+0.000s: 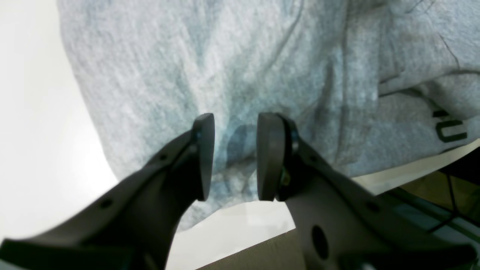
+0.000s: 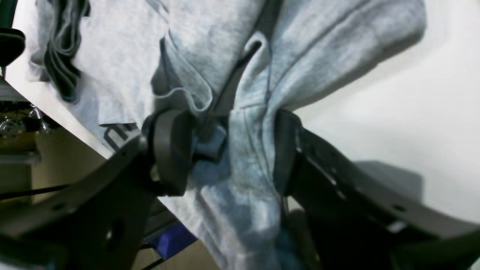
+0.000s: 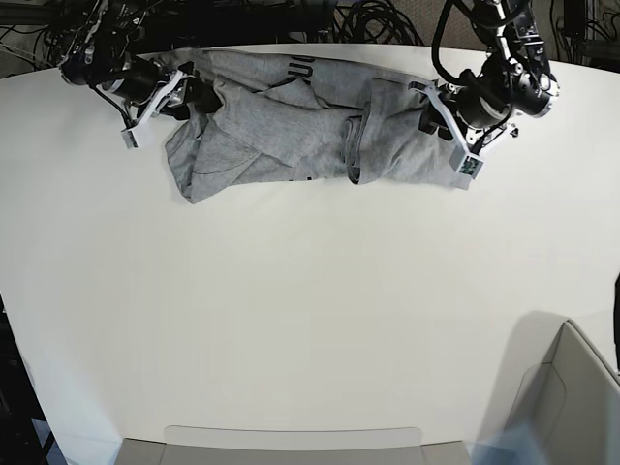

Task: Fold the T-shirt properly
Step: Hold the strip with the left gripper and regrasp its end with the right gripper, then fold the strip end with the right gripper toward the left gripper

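Note:
The grey T-shirt (image 3: 291, 126) lies crumpled across the far part of the white table (image 3: 291, 320), with black lettering (image 3: 298, 68) showing near its far edge. My right gripper (image 2: 228, 150), on the left in the base view (image 3: 179, 97), is part open around a thick bunch of the shirt's cloth (image 2: 247, 157) that fills the gap between its fingers. My left gripper (image 1: 236, 157), on the right in the base view (image 3: 444, 124), hovers open over flat cloth (image 1: 187, 67) near the shirt's edge, with nothing between its fingers. Lettering (image 1: 452, 129) shows at the right of the left wrist view.
The shirt lies close to the table's far edge (image 1: 412, 165), with cables and equipment (image 3: 378, 19) behind it. A cardboard box (image 3: 572, 407) stands at the near right corner. A grey tray edge (image 3: 291, 446) lies along the front.

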Available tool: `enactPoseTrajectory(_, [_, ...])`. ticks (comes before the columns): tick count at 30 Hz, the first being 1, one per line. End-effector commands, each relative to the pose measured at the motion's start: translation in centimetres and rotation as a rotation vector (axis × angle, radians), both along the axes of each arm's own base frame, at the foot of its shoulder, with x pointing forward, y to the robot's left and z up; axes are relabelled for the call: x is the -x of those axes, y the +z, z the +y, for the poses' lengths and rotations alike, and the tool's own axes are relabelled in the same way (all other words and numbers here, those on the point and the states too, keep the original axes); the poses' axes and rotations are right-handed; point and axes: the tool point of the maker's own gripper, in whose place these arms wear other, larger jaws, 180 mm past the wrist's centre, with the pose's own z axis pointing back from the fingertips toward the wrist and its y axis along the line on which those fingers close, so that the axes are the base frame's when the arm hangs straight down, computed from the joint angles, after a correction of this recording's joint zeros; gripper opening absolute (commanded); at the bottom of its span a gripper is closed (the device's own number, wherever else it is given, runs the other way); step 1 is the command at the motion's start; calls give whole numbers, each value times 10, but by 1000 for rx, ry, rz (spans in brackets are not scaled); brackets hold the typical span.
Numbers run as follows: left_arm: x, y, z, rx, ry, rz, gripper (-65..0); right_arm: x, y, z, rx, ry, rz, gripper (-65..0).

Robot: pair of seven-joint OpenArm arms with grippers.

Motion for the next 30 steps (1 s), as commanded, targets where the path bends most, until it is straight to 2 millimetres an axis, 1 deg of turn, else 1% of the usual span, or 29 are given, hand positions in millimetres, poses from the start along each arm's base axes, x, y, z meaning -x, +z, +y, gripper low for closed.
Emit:
enactPoseTrajectory(1, [-6,7,-1,5,-2,-35,-459,8,-4,0,22,29,30,-319])
enactPoseTrajectory(7, [-6,7,-1,5,-2,-35,-459,7,-4,5,10,23,27,-319])
enactPoseTrajectory(12, [-6,7,-1,5,-2,-35,-459,-7,0,12,-10,20,-1,-319])
enactPoseTrajectory(14, [-6,7,0,4,-2,-35,-459,-11,-4,16,-35,18,7,-319])
enactPoseTrajectory(16, [-6,7,0,4,-2,-35,-459,-8,-13,25,-65,33,41,-329])
enactPoseTrajectory(18, [-6,7,0,4,-2,-35,-459,-3,-22,34,-91,58,77,-365])
enactPoseTrajectory(21, [-6,7,0,2,-3,-35,-459,0,-29,45,-111,87,106,-469])
enactPoseTrajectory(23, [-7,8,0,2,-3,-36,-459,2,-32,42,-82,97,120,-550])
enactPoseTrajectory(26, [-8,8,0,2,-3,-39,-459,5,-37,38,-48,102,138,-650])
enactPoseTrajectory(27, [-8,8,0,2,-3,-39,-459,5,-38,37,-40,104,142,-650])
enactPoseTrajectory(30, [-8,8,0,1,-3,-39,-459,-3,-37,32,-15,99,135,-650])
